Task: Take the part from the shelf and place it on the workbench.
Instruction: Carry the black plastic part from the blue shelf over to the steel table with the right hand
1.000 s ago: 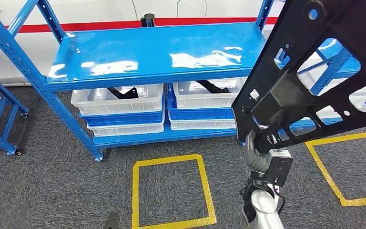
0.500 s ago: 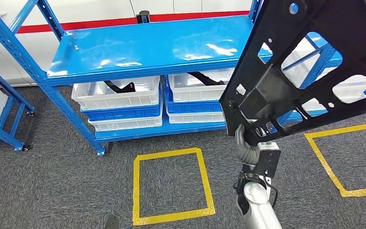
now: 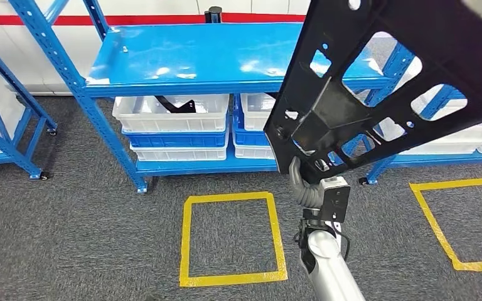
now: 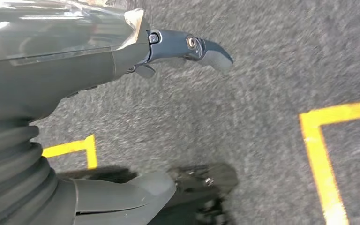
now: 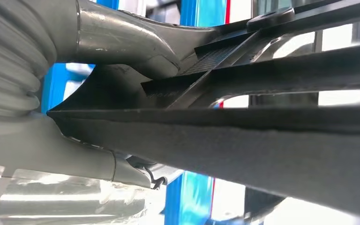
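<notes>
1. Right hand (image 3: 302,187) had its fingers clamped on the black part (image 3: 376,94), filling my frame's upper right.
2. Left hand (image 4: 75,93) hung with fingers spread, holding nothing.
3. My worry: that big panel clipping the blue shelf (image 3: 213,59) while turning, or slipping from an edge-only grip.

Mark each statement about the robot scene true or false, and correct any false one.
1. The right hand holds a large black part. True.
2. The left hand grips a white bin. False: it hangs over grey carpet, holding nothing.
3. White bins sit on the blue shelf unit's lower level. True.
4. The yellow tape square on the floor has a box inside it. False: only carpet shows inside it.
</notes>
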`<act>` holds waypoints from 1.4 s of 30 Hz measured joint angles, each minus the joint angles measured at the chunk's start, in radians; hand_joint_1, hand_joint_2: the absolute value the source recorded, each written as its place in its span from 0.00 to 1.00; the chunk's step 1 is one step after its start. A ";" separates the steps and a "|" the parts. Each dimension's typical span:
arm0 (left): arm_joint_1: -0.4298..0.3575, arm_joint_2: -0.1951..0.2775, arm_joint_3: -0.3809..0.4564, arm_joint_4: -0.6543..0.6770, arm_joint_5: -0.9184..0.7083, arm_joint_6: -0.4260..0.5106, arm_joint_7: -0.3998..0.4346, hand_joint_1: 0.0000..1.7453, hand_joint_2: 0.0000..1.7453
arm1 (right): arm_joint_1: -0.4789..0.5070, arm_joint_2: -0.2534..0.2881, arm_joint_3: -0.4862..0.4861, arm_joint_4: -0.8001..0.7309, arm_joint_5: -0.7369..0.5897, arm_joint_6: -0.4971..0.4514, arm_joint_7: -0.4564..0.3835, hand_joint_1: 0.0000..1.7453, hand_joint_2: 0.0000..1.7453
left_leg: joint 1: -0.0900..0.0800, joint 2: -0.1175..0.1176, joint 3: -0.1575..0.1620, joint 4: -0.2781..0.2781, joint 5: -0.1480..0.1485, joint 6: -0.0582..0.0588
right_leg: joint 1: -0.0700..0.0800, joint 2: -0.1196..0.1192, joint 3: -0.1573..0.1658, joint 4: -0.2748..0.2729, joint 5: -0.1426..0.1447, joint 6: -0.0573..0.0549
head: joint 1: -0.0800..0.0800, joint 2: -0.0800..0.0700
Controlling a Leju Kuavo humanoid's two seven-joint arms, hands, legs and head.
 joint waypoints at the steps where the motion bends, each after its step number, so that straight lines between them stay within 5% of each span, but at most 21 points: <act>1: 0.007 0.001 0.000 0.004 -0.001 -0.003 -0.001 0.00 1.00 | -0.003 0.000 0.004 0.012 -0.002 0.004 -0.002 1.00 1.00 | 0.000 -0.006 -0.003 0.000 0.002 0.002 | -0.001 0.003 -0.031 0.067 -0.022 0.000 | 0.001 0.000; 3: 0.020 0.002 0.000 0.011 -0.002 -0.007 -0.001 0.00 1.00 | -0.006 0.000 0.010 0.032 -0.006 0.007 -0.006 1.00 1.00 | 0.000 -0.019 -0.006 0.001 0.005 0.001 | -0.003 0.005 -0.054 0.116 -0.026 0.009 | 0.001 0.000; 5: 0.027 0.006 -0.002 0.014 -0.010 -0.023 0.005 0.00 1.00 | -0.010 0.000 0.015 0.041 -0.009 0.010 -0.007 1.00 1.00 | 0.000 -0.034 -0.006 0.004 0.007 -0.003 | -0.009 0.010 -0.002 0.008 0.028 0.027 | 0.001 0.000; 7: 0.026 0.018 -0.006 0.016 -0.021 -0.050 0.020 0.00 1.00 | -0.018 0.002 0.021 0.043 -0.007 0.013 -0.005 1.00 1.00 | -0.002 -0.049 -0.011 0.010 0.009 -0.012 | -0.013 0.029 0.062 -0.128 0.075 0.033 | 0.001 0.000; 11: 0.025 0.058 -0.011 0.013 -0.043 -0.099 0.060 0.00 1.00 | -0.017 0.007 0.034 0.040 0.001 0.022 0.013 1.00 1.00 | 0.000 -0.060 -0.027 0.016 0.017 -0.038 | -0.010 0.033 0.074 -0.165 0.092 0.008 | 0.000 0.000; 16: 0.020 0.086 -0.012 0.003 -0.070 -0.145 0.095 0.00 1.00 | -0.016 0.012 0.045 0.026 0.007 0.026 0.023 1.00 1.00 | 0.004 -0.018 -0.087 0.149 -0.074 -0.055 | -0.016 0.013 0.068 -0.167 0.101 -0.020 | -0.008 0.000; 24: 0.019 0.088 -0.012 0.002 -0.072 -0.148 0.096 0.00 1.00 | -0.015 0.012 0.046 0.026 0.007 0.026 0.023 1.00 1.00 | 0.004 -0.017 -0.094 0.165 -0.082 -0.056 | -0.015 0.011 0.068 -0.167 0.102 -0.021 | -0.008 0.000; 31: 0.011 0.103 -0.012 -0.004 -0.094 -0.171 0.116 0.00 1.00 | -0.009 0.012 0.047 0.026 0.010 0.030 0.027 1.00 1.00 | 0.005 -0.009 -0.144 0.289 -0.123 -0.062 | -0.010 -0.009 0.063 -0.166 0.103 -0.024 | -0.008 0.000; 32: 0.009 0.109 -0.012 -0.005 -0.103 -0.179 0.123 0.00 1.00 | -0.006 0.013 0.048 0.026 0.011 0.031 0.028 1.00 1.00 | 0.005 -0.006 -0.132 0.274 -0.109 -0.062 | -0.010 -0.017 0.063 -0.166 0.103 -0.025 | -0.008 0.000; 33: 0.006 0.115 -0.013 -0.008 -0.116 -0.188 0.128 0.00 1.00 | -0.005 0.013 0.048 0.025 0.013 0.032 0.029 1.00 1.00 | 0.004 0.012 -0.090 0.204 -0.081 -0.059 | -0.007 -0.026 0.063 -0.166 0.103 -0.024 | -0.008 0.000; 35: -0.002 0.127 -0.014 -0.012 -0.142 -0.201 0.132 0.00 1.00 | -0.004 0.015 0.050 0.020 0.018 0.035 0.029 1.00 1.00 | -0.004 0.027 -0.020 0.065 -0.030 -0.037 | -0.001 -0.042 0.056 -0.158 0.098 -0.012 | -0.006 0.000; 36: -0.006 0.131 -0.015 -0.013 -0.158 -0.207 0.132 0.00 1.00 | 0.000 0.015 0.051 0.015 0.021 0.036 0.029 1.00 1.00 | -0.006 0.024 -0.001 0.019 -0.015 -0.022 | 0.001 -0.033 0.022 -0.088 0.066 -0.008 | -0.005 0.000; 38: -0.009 0.134 -0.018 -0.013 -0.191 -0.222 0.132 0.00 1.00 | 0.017 0.009 0.048 0.004 0.026 0.036 0.030 1.00 1.00 | -0.004 -0.028 -0.009 0.017 -0.002 -0.004 | -0.006 0.010 0.007 -0.057 0.055 0.015 | -0.003 0.000; 39: -0.010 0.135 -0.019 -0.013 -0.203 -0.229 0.132 0.00 1.00 | 0.025 0.006 0.045 0.001 0.029 0.036 0.031 1.00 1.00 | -0.005 -0.049 -0.014 0.021 -0.002 -0.005 | -0.009 0.032 0.011 -0.061 0.058 0.020 | -0.002 0.000; 40: -0.009 0.135 -0.020 -0.013 -0.211 -0.235 0.132 0.00 1.00 | 0.030 0.004 0.043 -0.003 0.032 0.036 0.031 1.00 1.00 | -0.006 -0.064 -0.018 0.026 -0.001 -0.011 | -0.012 0.043 0.042 -0.127 0.087 0.026 | -0.003 0.000; 42: -0.009 0.139 -0.020 -0.013 -0.214 -0.242 0.133 0.00 1.00 | 0.035 0.004 0.040 -0.009 0.036 0.035 0.031 1.00 1.00 | -0.007 -0.073 -0.025 0.028 0.001 -0.024 | -0.008 0.047 0.053 -0.150 0.093 0.014 | -0.004 0.000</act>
